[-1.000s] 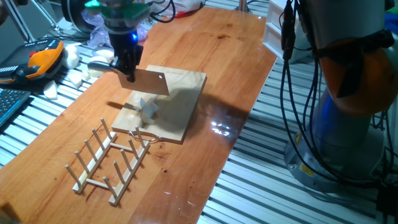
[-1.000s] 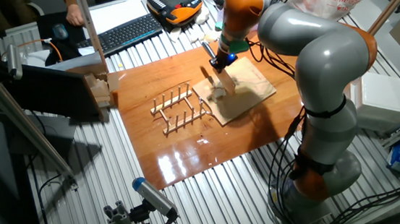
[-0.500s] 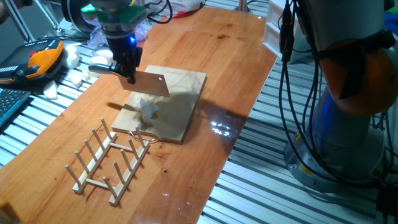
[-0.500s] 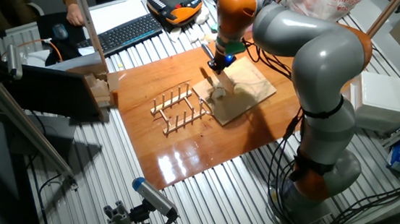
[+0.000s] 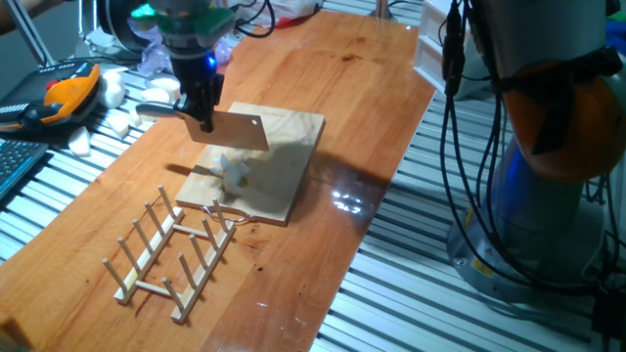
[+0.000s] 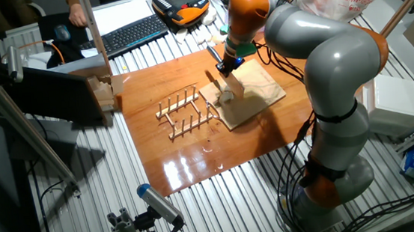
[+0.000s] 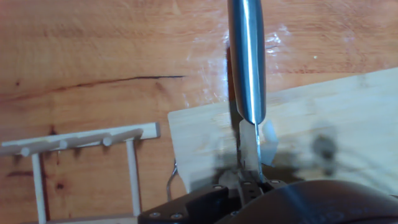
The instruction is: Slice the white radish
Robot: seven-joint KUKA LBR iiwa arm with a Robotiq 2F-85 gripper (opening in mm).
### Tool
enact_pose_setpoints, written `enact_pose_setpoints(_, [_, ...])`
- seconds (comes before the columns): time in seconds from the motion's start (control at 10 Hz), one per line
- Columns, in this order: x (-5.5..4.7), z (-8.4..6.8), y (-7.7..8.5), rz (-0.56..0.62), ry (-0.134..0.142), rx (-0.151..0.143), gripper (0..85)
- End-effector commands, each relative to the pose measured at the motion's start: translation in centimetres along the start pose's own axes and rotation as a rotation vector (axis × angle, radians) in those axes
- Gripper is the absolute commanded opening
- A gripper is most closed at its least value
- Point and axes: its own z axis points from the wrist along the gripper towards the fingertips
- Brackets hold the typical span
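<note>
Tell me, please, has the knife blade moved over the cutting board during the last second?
Barely. The knife blade hangs over the same far part of the cutting board, above the white radish; at most it wobbled slightly.

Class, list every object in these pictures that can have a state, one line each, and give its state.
gripper: shut on the cleaver's blade
cleaver: held raised above the white radish, blade edge down
white radish: lying on the cutting board, under the blade
cutting board: flat on the table
wooden rack: lying on the table beside the board, holding nothing
</note>
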Motion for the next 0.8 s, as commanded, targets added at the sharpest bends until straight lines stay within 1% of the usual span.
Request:
enact_pose_setpoints(0.0, [0.0,0.0,0.0,0.006,0.006,0.007,0.0])
enact_pose_setpoints(0.1, [0.0,0.0,0.0,0.003,0.002,-0.010,0.0])
enact_pose_setpoints(0.2, [0.0,0.0,0.0,-0.004,-0.011,-0.038,0.0])
enact_pose_setpoints(0.3, [0.0,0.0,0.0,-0.021,-0.022,-0.037,0.0])
enact_pose_setpoints(0.4, [-1.0,-0.7,1.4,-0.027,-0.025,-0.059,0.0])
enact_pose_setpoints(0.5, [-2.9,-2.7,4.6,-0.023,-0.006,-0.069,0.0])
enact_pose_setpoints(0.6, [-4.1,-4.4,7.8,-0.020,0.004,-0.031,0.0])
enact_pose_setpoints(0.7, [-4.6,-5.4,10.9,-0.011,-0.027,0.009,0.0])
